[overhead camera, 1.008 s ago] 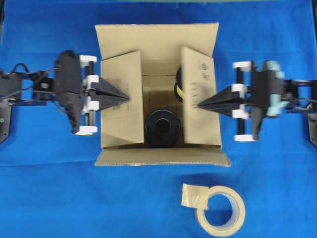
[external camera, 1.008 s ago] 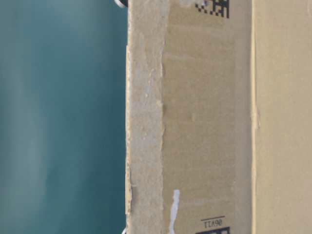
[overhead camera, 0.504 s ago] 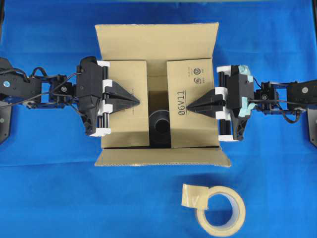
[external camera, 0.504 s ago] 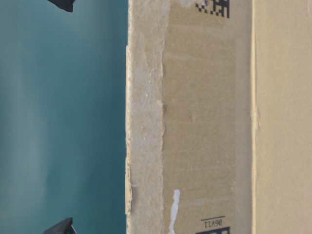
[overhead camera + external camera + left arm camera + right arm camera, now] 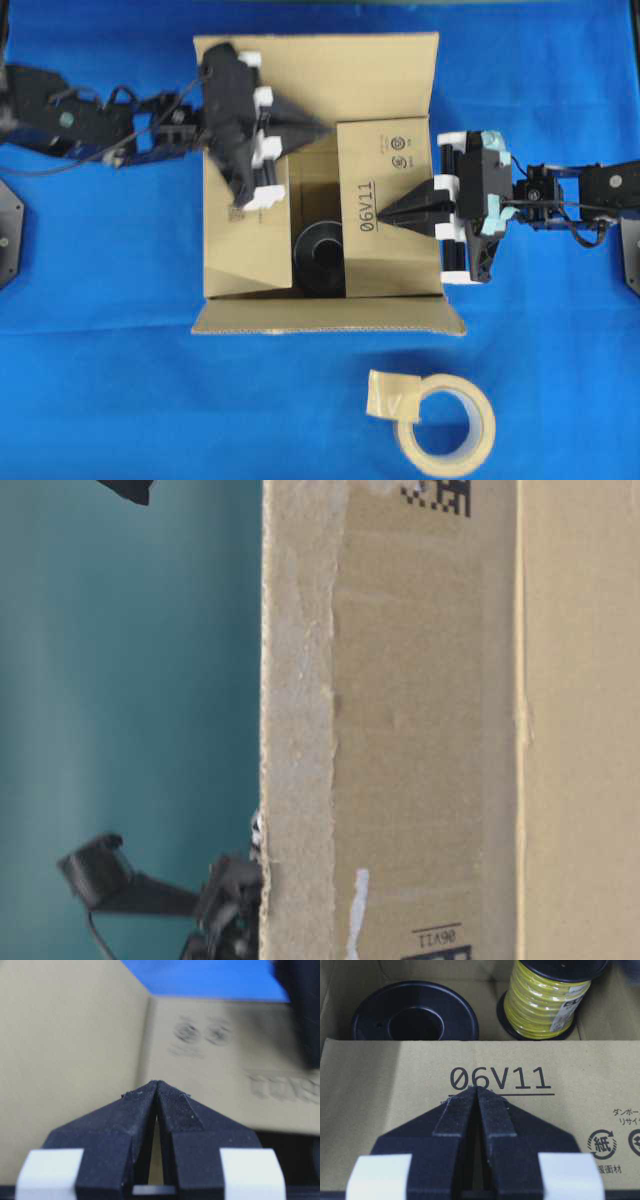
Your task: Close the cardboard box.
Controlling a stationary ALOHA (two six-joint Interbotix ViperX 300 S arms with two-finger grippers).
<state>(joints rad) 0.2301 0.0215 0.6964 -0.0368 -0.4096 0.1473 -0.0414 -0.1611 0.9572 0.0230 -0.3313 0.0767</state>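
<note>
Fingers slightly apart and empty, the right gripper [image 5: 384, 217] still pins the right flap [image 5: 385, 215] flat over the cardboard box [image 5: 320, 318] at the cloth's centre. The left gripper [image 5: 328, 130], clenched on nothing, has swung off the left flap [image 5: 240, 250] toward the far flap [image 5: 340, 75], and the left flap has sprung partly up, likely needing another press before closing.

The cardboard box [image 5: 395, 1095] flap reads "06V11", underlined, beside recycling marks and small Japanese print.

1 cardboard box [image 5: 320, 70], 3 spools [image 5: 415, 1010] inside, 1 tape roll [image 5: 445, 425].
</note>
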